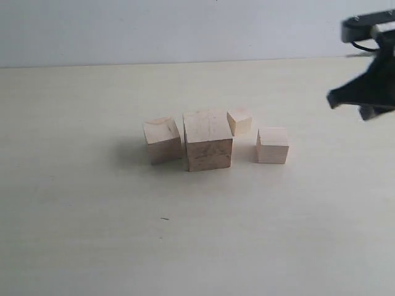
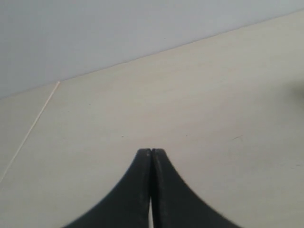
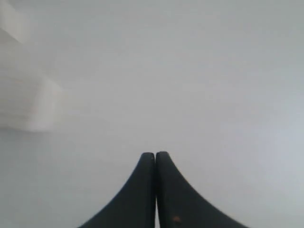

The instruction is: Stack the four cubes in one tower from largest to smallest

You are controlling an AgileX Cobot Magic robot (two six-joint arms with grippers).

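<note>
Four pale wooden cubes stand apart on the table in the exterior view. The largest cube (image 1: 208, 140), with darker grain marks, is in the middle. A medium cube (image 1: 162, 140) stands just to its left. The smallest cube (image 1: 240, 121) sits behind its right corner. Another cube (image 1: 273, 145) stands alone further right. No tower stands here. My right gripper (image 1: 333, 97) hangs shut and empty above the table's right side, well clear of the cubes; its wrist view shows the shut tips (image 3: 155, 154) against the blurred table top. My left gripper (image 2: 151, 151) is shut over bare table and out of the exterior view.
The pale table (image 1: 92, 216) runs back to a grey wall (image 1: 154, 28). A thin seam line (image 2: 33, 126) crosses the table in the left wrist view. Blurred pale cubes sit on the table in the right wrist view.
</note>
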